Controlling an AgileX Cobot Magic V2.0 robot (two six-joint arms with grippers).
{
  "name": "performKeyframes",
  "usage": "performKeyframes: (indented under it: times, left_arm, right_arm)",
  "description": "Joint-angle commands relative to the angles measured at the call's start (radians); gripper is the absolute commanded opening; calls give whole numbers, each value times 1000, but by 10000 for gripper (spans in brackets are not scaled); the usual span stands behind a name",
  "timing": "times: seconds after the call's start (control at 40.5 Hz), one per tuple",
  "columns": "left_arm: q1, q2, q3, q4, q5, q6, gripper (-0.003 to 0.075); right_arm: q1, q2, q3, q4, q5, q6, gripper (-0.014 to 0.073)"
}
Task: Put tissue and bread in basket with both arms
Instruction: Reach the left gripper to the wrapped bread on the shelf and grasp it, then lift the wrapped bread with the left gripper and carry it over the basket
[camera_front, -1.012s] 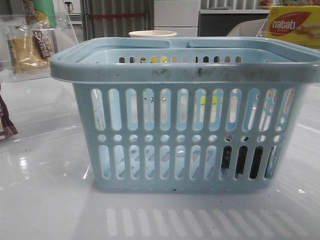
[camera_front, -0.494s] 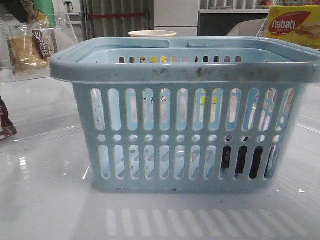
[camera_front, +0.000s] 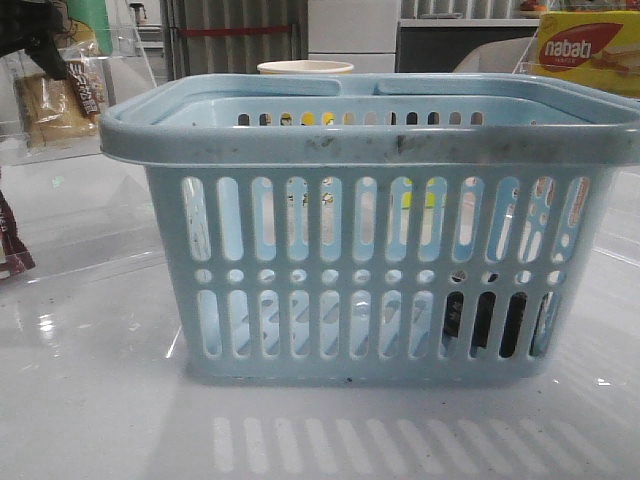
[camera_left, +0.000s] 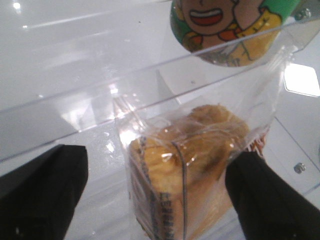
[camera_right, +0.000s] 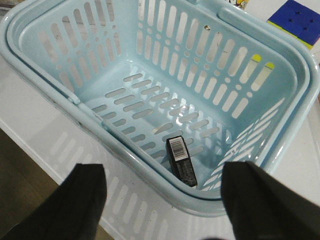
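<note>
The light-blue basket (camera_front: 380, 150) fills the middle of the front view. The tissue (camera_right: 181, 161), a small black pack with a barcode, lies on the basket floor near one corner and shows dark through the slots (camera_front: 478, 325). My right gripper (camera_right: 165, 210) hangs open above the basket's rim (camera_right: 150, 167), holding nothing. The bread (camera_left: 192, 167), golden in a clear bag, stands in a clear acrylic bin at the far left (camera_front: 55, 100). My left gripper (camera_left: 157, 200) is open, one finger on each side of the bread; it shows as a dark shape (camera_front: 40, 35).
A cartoon-printed cup (camera_left: 225, 25) stands just behind the bread bin's clear wall (camera_left: 100, 105). A dark maroon packet (camera_front: 12, 245) lies at the left edge. A yellow nabati box (camera_front: 585, 50) sits back right, a paper cup (camera_front: 305, 68) behind the basket, a puzzle cube (camera_right: 296, 16) beside it.
My left gripper has come down into the front view's top-left corner, closing in over the bread. Basket and tissue have not moved.
</note>
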Motion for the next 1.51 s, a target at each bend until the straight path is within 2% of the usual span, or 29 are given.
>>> performKeyframes:
  times: [0.0, 0.148, 0.247, 0.543, 0.913, 1.481]
  left_arm:
    - [0, -50, -39, -30, -103, -8, 602]
    - [0, -50, -39, -37, -101, -8, 599]
    - [0, -50, -39, -37, -90, -8, 558]
    - [0, -50, -39, -37, -71, -8, 309]
    - [0, -91, -46, -78, 45, -8, 92]
    - [0, -315, -46, -111, 207, -8, 93]
  right_arm:
    - [0, -6, -28, -3, -63, -9, 581]
    - [0, -6, -28, -3, -63, -9, 581]
    - [0, -6, -28, -3, -63, -9, 581]
    - [0, -6, -28, -3, -63, -9, 581]
    - [0, -6, -28, -3, -63, -9, 581]
    - [0, -6, -28, -3, -63, -9, 581]
